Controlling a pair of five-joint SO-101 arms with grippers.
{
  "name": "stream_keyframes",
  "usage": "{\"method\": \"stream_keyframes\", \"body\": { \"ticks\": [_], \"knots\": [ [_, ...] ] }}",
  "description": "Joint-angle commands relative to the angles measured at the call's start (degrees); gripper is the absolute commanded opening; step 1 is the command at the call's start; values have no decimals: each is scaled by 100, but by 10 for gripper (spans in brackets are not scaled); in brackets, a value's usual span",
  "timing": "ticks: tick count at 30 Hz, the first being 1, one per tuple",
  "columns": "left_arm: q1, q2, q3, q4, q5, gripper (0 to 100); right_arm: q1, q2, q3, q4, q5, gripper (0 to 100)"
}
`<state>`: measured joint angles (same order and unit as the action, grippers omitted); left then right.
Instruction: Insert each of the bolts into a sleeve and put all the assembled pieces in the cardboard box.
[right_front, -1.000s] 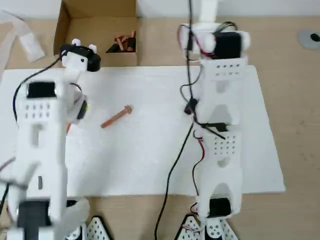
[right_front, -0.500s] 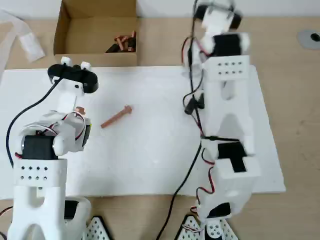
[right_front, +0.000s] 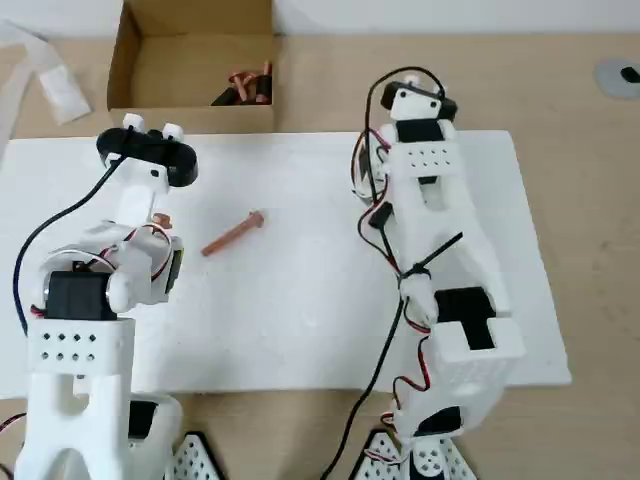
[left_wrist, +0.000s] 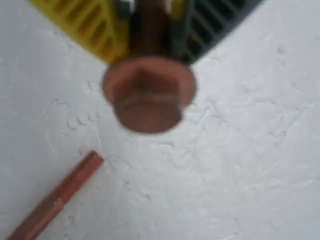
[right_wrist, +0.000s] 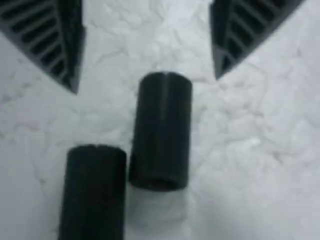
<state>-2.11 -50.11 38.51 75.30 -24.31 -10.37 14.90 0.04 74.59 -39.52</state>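
Far left, rear of the tabletop (right_front: 580, 200): cardboard box (right_front: 190, 118), open on top. Several copper-and-black assembled pieces (right_front: 248, 85) lie in its right front corner.

In front of the box: white foam sheet (right_front: 300, 300), covering most of the work area.

Left arm (right_front: 80, 320): stands over the sheet's left edge, pointing down at it. Left end effector (left_wrist: 150, 30): yellow finger and dark finger pinch the shank of the held bolt (left_wrist: 148, 92). Flanged copper head sticks out past the fingertips, above the foam. From the high view that head shows just beside the arm's wrist (right_front: 162, 219).

Just right of it: loose bolt (right_front: 232, 235) lies flat on the foam, slanted, head toward the right rear. Threaded end is near the held bolt's head, not touching it (left_wrist: 55, 197).

Right arm (right_front: 440, 250): stretches out over the sheet's right half. Right end effector (right_wrist: 147, 60): fingers spread wide, gripping nothing, low over the foam.

Below it, a black sleeve (right_wrist: 162, 131) lies on its side, in line with the gap between the fingers. Second sleeve (right_wrist: 92, 192) lies just beside the first, roughly parallel; cannot tell whether they touch.
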Motion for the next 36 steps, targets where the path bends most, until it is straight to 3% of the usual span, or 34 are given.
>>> {"method": "stream_keyframes", "body": {
  "ticks": [1,17,36],
  "knots": [
    [79,-154,-18,-97,9,8,-154,-418,171,-255,-44,189],
    [79,-154,-9,-79,0,8,-136,-48,708,-1169,255,189],
    [44,-154,-35,-70,-9,8,-110,593,154,-1134,264,186]
  ]
}}
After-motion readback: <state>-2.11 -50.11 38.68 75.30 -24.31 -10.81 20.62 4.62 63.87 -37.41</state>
